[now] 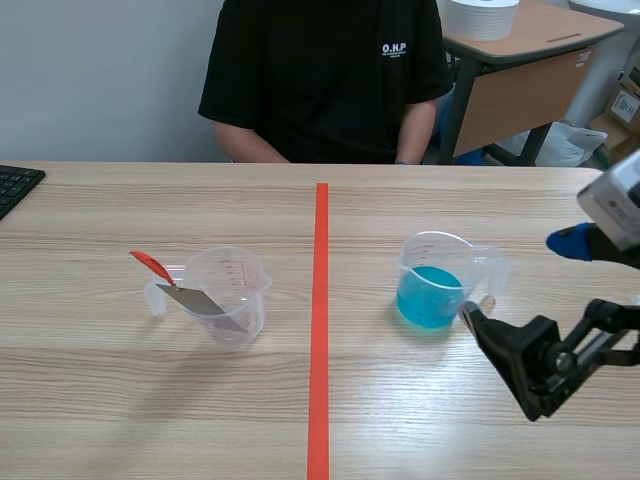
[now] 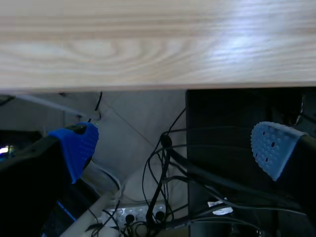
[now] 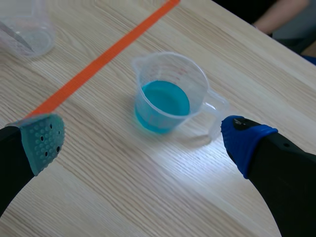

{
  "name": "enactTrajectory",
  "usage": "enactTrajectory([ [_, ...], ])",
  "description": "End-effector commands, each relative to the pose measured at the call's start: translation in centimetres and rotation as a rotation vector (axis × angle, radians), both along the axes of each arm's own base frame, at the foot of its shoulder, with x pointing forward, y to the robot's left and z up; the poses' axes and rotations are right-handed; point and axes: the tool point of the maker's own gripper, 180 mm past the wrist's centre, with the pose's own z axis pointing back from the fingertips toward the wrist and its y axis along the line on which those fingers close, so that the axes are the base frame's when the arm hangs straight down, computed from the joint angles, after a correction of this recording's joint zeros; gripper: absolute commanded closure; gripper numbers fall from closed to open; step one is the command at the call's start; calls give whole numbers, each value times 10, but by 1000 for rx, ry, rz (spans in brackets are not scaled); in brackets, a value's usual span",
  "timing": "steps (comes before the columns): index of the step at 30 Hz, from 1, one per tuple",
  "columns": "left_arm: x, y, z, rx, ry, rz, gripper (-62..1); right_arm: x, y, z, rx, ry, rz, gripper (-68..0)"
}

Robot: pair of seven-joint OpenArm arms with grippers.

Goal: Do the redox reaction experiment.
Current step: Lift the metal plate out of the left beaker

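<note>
The right arm is hanging over the right side of the bench [image 1: 150,420]. Its pincer [image 1: 515,278] is standing wide open and gripping nothing, both fingers well above the bench top. The tips are facing the cup of blue liquid [image 1: 432,288], which is sitting just ahead of them, right of the red tape line [image 1: 320,330]. The cup's handle is pointing toward the pincer.

The left pincer [image 2: 175,148] is also gaping open and empty, hanging off the near edge of the bench above a tangle of cables [image 2: 158,197].

Left of the tape, a clear cup [image 1: 235,290] is standing with a grey strip [image 1: 200,303] leaning in it, its red end [image 1: 150,264] sticking out over the rim. A person [image 1: 320,70] in a black shirt is sitting across the bench, and a keyboard [image 1: 15,185] is lying at its far left edge.
</note>
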Motion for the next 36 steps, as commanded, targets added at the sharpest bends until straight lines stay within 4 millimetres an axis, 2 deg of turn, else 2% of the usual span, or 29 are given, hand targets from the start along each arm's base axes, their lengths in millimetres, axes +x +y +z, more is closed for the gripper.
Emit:
enactTrajectory([
  [1, 9, 0, 3, -5, -35, 8, -623, 8, 11, 14, 7, -52, 40, -667],
  [7, -1, 4, -19, 7, 16, 9, -623, 15, 53, 25, 21, -104, 173, -667],
  [17, -13, -12, -47, -22, 83, -20, -623, 9, 126, 40, 35, -183, 401, -667],
  [26, -20, -20, -54, -43, 111, -29, -623, -7, 180, 52, 60, -237, 586, -667],
  [36, -20, -20, -54, -43, 110, -29, -623, -14, 229, 36, 112, -220, 707, -667],
])
